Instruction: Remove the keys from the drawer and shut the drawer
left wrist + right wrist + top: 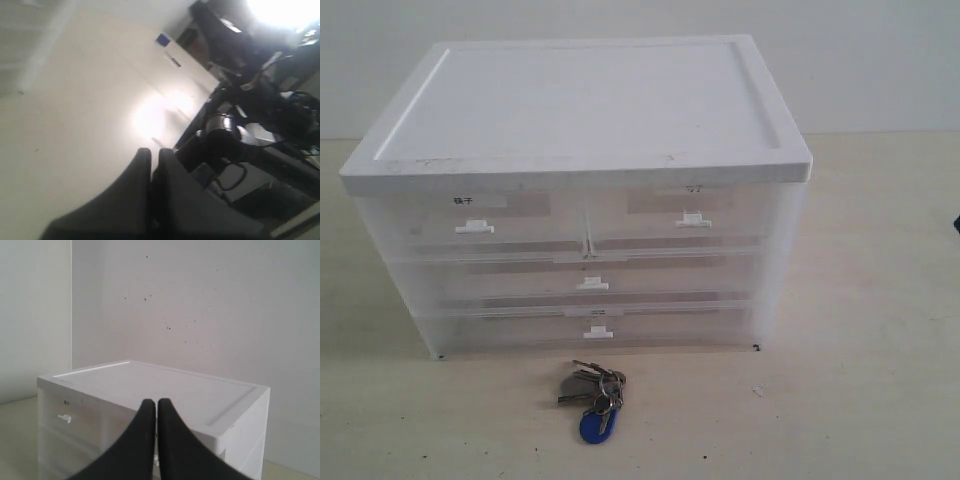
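**Both steps look finished: keys out, drawer shut**

Nearest the exterior camera, the keys (592, 388) lie on the table (860, 400) just in front of the cabinet (580, 100), with their blue fob (597, 428) on the side away from it. Behind them comes the bottom drawer (490, 332) and, one tier up, the drawer (490, 282) of the task. Both sit flush with the cabinet front, and the middle one's small white handle (592, 284) lines up with the others (no gap shows that I can make out). Neither arm appears in that view. The left gripper (150, 165) has its fingers pressed together on nothing, over bare table. The right gripper (152, 412) is likewise closed and empty, facing a corner of the cabinet. My judgement is that nothing remains to do, so the next move calls only for keeping both arms clear.
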